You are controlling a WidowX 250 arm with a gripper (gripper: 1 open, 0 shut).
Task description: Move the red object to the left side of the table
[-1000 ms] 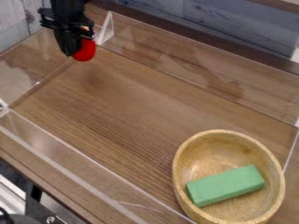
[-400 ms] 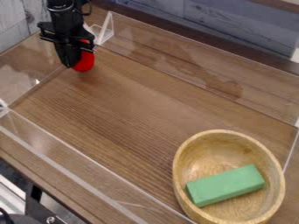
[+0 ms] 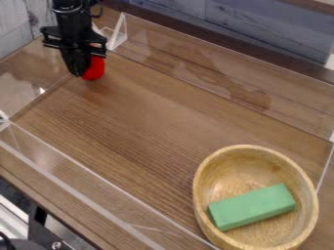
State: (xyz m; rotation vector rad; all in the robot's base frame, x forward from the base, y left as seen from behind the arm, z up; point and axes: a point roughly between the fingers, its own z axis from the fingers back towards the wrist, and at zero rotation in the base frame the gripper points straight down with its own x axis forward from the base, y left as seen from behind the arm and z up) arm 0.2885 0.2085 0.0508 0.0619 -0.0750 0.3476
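Note:
The red object (image 3: 92, 68), small, rounded and glossy, sits between the black fingers of my gripper (image 3: 86, 64) at the far left of the brown wood-grain table (image 3: 156, 127). The gripper is shut on it and comes down from the top left, low over the tabletop beside the left acrylic wall. Whether the red object touches the wood I cannot tell. Its top is hidden by the fingers.
A round light wooden bowl (image 3: 220, 171) stands at the front right with a green rectangular block (image 3: 253, 207) in it. Clear acrylic walls (image 3: 78, 195) edge the tabletop on all sides.
The gripper with the red object has come down and slightly forward from a second ago. Since the later earlier frame nothing has moved.

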